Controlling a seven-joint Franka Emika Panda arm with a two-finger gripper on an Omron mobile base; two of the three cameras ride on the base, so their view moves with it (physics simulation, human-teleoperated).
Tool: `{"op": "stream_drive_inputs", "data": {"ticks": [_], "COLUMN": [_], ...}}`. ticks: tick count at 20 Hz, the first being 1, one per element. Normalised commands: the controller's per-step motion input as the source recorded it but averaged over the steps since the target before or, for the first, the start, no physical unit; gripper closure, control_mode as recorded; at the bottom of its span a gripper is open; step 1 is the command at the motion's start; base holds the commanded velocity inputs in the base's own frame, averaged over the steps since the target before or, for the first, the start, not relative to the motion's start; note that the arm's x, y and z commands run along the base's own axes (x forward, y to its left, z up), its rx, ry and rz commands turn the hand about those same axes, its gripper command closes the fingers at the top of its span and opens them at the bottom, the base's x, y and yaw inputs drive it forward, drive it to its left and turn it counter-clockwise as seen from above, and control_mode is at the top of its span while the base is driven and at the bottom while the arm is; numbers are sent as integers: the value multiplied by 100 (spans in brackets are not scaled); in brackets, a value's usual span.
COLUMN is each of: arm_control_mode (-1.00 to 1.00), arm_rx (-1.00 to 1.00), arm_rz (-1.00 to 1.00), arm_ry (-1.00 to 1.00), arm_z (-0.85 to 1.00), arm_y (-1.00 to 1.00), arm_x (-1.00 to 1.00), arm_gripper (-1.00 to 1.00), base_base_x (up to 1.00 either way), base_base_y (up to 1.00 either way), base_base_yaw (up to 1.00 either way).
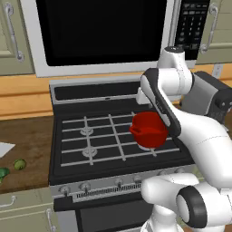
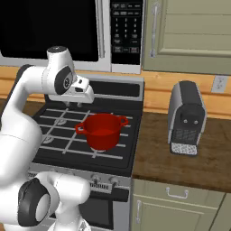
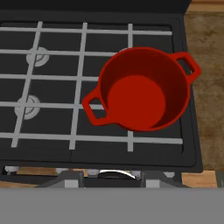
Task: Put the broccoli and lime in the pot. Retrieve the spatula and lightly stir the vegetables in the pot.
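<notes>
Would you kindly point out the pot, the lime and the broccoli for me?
pot [image 3: 136, 100]: hand view, on its bare inside floor.
lime [image 1: 19, 164]: left base view, on the middle of the ball.
broccoli [image 1: 2, 172]: left base view, on its head at the picture's edge.

Flat, even rendered light, soft faint shadows, no glare, slightly coarse low-resolution edges throughout.

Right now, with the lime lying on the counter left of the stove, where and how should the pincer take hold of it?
The lime is a small smooth ball resting on the wooden counter, so I'd come straight down from above and close across its widest middle. The broccoli lies close to its left, so the fingers are probably best set front and back, away from that side.
</notes>
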Motion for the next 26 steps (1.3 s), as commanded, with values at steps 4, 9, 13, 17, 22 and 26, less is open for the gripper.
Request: {"op": "stream_drive_inputs", "data": {"ticks": [4, 9, 13, 17, 22, 26], "arm_control_mode": [100, 100, 100, 100, 100, -100], "arm_rx": [0, 0, 0, 0, 0, 0], "arm_rz": [0, 0, 0, 0, 0, -2], "arm_ry": [0, 0, 0, 0, 0, 0], "arm_z": [0, 0, 0, 0, 0, 0], "arm_y": [0, 0, 0, 0, 0, 19], "arm_x": [0, 0, 0, 0, 0, 19], "arm_gripper": [-100, -100, -100, -100, -100, -100], "base_base_x": [-2, -27, -1, 0, 16, 33], "base_base_y": [0, 55, 97, 88, 63, 25], "base_base_yaw": [0, 0, 0, 0, -2, -4]}}
